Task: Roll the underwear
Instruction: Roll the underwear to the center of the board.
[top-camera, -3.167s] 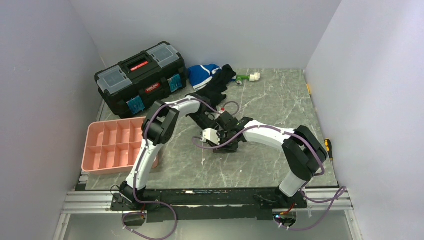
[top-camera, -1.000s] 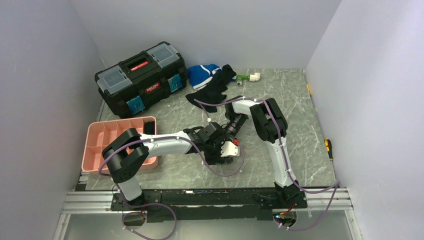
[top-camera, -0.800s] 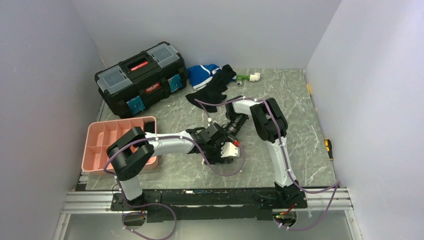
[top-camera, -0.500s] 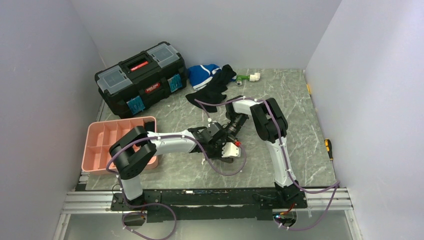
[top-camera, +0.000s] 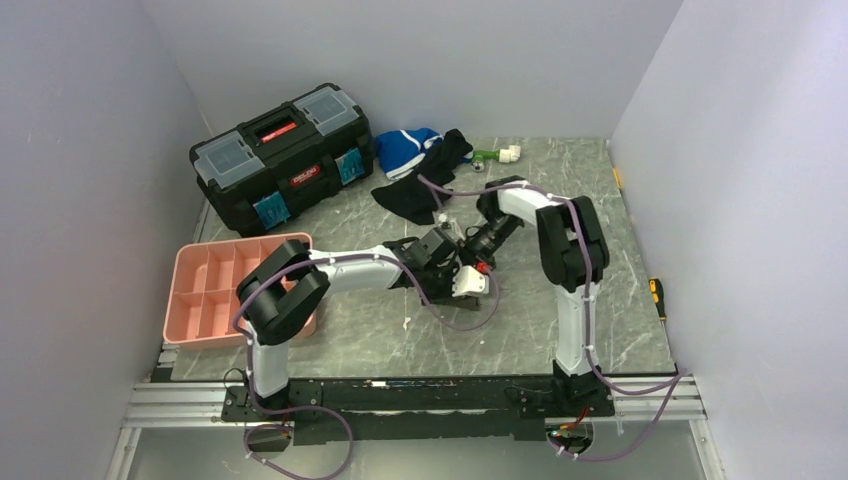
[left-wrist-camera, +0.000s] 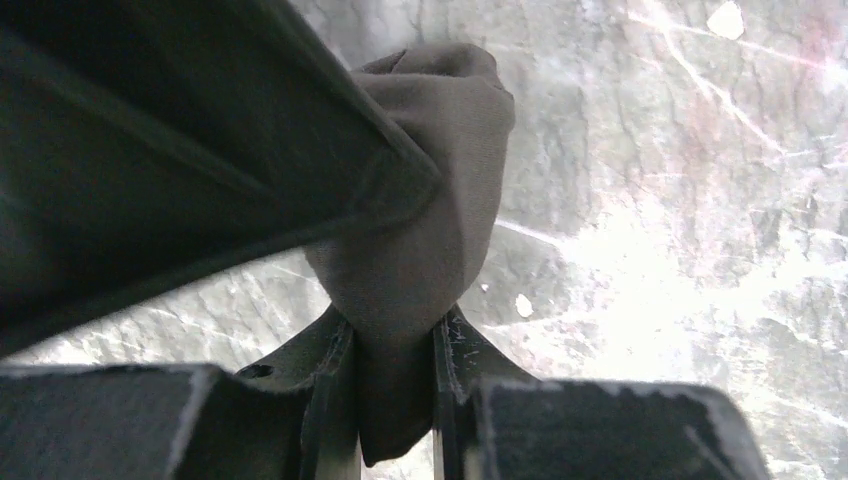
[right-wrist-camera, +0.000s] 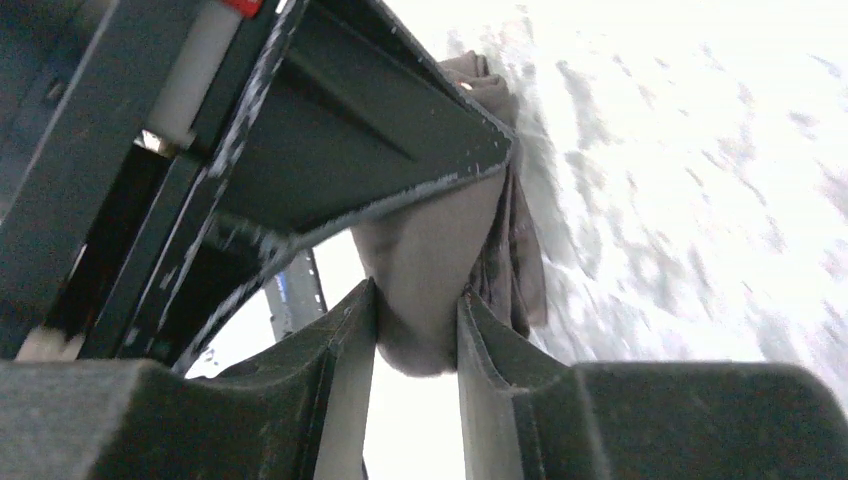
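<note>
The underwear (left-wrist-camera: 420, 200) is a bunched grey-brown wad held up off the marble table (top-camera: 560, 200). My left gripper (left-wrist-camera: 393, 370) is shut on its lower end, with fabric filling the gap between the fingers. My right gripper (right-wrist-camera: 417, 330) is opening around another fold of the underwear (right-wrist-camera: 430, 270), close against the left one. In the top view the left gripper (top-camera: 445, 262) and right gripper (top-camera: 468, 255) meet mid-table, and the underwear is mostly hidden between them. No beige waistband shows.
A pink compartment tray (top-camera: 235, 290) sits at the left edge beside the left arm's elbow. A black toolbox (top-camera: 282, 155) stands at the back left. A black garment (top-camera: 425, 185), a blue-and-white garment (top-camera: 405, 148) and a green-white object (top-camera: 497, 155) lie at the back.
My left gripper has shut on the underwear. Both grippers have shifted a little right and toward the back, and the right arm's elbow has swung right.
</note>
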